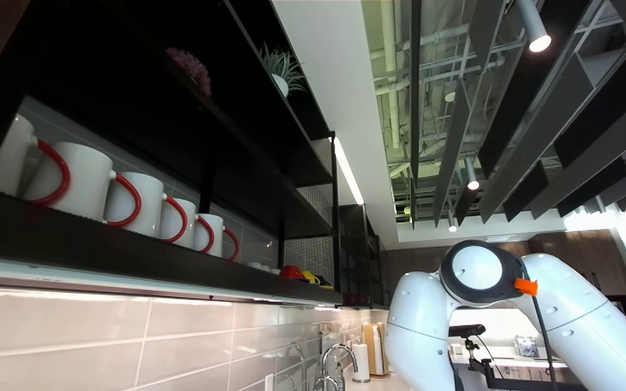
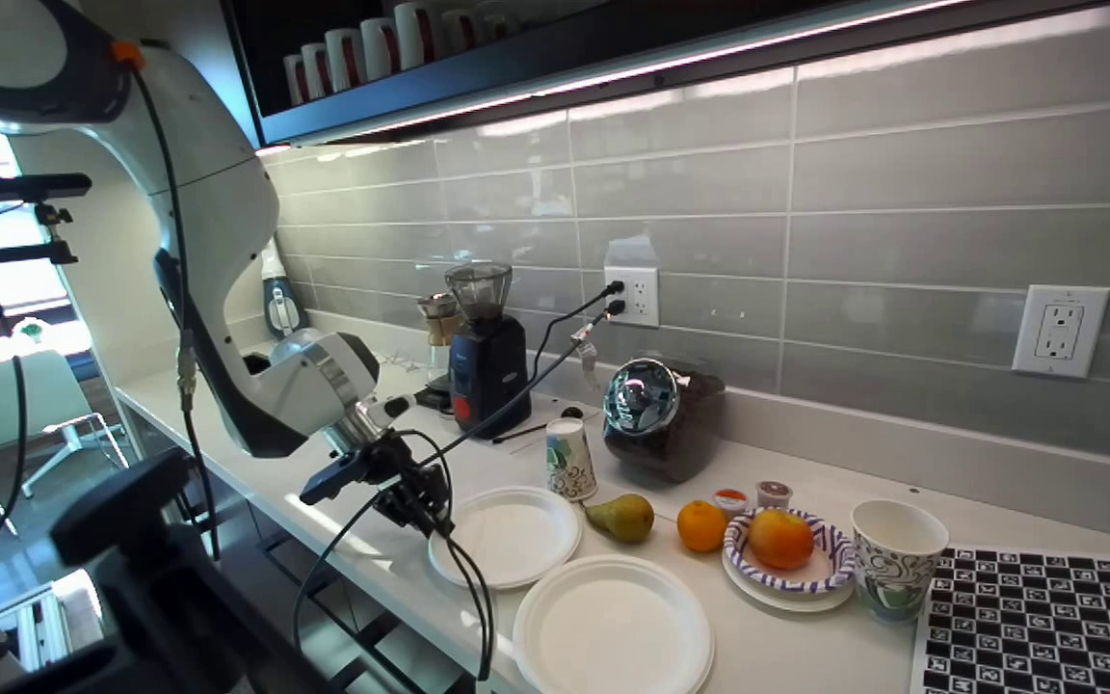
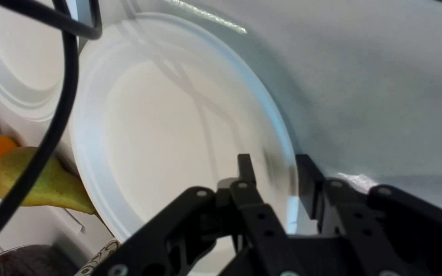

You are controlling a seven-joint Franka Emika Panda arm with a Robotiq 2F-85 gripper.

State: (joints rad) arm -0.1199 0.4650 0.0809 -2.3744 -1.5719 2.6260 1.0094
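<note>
Two fingers [image 3: 246, 170] stand apart astride the rim of the white plate [image 3: 159, 126], away from the pear [image 3: 58, 188]; the plate lies on the worktop [image 2: 777, 636] just beside that pear. It looks disposable: probably light, thin and bendy, best pinched at its rim. Whether either finger touches it is hard to tell. In the wrist view, a black cable [image 3: 72, 65] hides part of the pear, and a paper cup [image 3: 100, 256] near the pear is cut off.
</note>
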